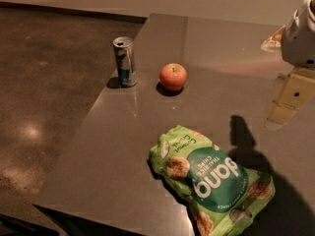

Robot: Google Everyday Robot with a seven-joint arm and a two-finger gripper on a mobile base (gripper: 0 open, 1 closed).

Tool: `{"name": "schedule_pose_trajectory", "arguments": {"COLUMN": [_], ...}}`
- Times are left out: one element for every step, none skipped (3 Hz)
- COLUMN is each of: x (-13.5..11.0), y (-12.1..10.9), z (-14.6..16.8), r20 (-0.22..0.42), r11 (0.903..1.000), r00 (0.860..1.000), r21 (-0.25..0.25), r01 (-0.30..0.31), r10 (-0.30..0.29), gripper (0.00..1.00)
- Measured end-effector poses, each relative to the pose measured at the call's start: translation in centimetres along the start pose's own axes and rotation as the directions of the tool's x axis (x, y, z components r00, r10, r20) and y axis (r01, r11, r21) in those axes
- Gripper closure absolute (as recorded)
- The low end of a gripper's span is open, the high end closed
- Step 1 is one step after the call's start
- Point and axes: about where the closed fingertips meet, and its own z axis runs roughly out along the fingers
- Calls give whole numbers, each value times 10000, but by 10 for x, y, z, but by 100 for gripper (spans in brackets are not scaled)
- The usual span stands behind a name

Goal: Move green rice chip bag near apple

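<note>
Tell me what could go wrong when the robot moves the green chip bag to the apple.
The gripper hangs at the right, apart from the crinkly green rice chip bag. The bag lies by the grey table's near edge, so a poor grip may drag it off. Slid too far, it could roll the round red-orange apple into the silver-blue can.
</note>
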Motion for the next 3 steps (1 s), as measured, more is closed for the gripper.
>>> {"name": "schedule_pose_trajectory", "arguments": {"x": [1, 3, 5], "y": [0, 0, 24], "z": [0, 1, 3], "r20": [-21, -108, 119], "r11": [10000, 9992, 9957], "r00": [10000, 9996, 9977], "r21": [-51, -274, -645], "r01": [-51, -281, -661], "r10": [51, 278, 670], "gripper": [0, 0, 0]}}
